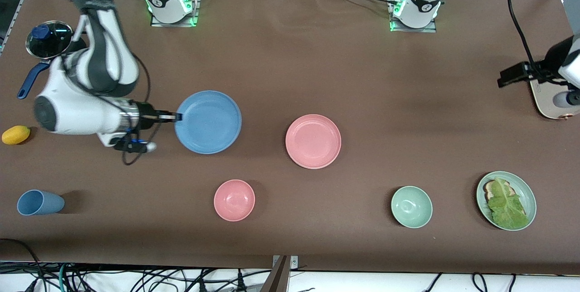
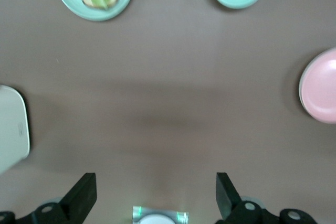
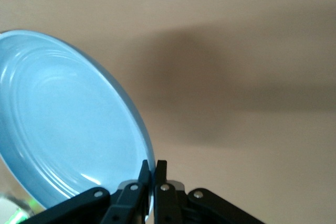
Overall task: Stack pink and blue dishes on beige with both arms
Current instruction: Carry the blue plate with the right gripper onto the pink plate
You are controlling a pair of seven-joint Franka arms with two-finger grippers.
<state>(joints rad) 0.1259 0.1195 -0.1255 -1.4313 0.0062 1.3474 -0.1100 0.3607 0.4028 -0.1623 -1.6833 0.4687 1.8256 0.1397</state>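
Nearest the front camera sit a blue cup (image 1: 40,202), a pink bowl (image 1: 234,200), a green bowl (image 1: 411,206) and a green plate with lettuce (image 1: 506,200). Farther in, the pink plate (image 1: 313,141) lies flat on the table (image 1: 290,70) — and the blue plate (image 1: 208,122) is pinched at its rim by the right gripper (image 1: 174,117), jaws clamped tight on the edge. The left gripper (image 2: 156,195) hangs over bare table at the left arm's end, jaws spread wide — holding nothing.

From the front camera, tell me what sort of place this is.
Probably a robotics lab: two white arms bolted to a brown-covered table, loose cables along its edge, and the right gripper clamping a sky-blue round plate.
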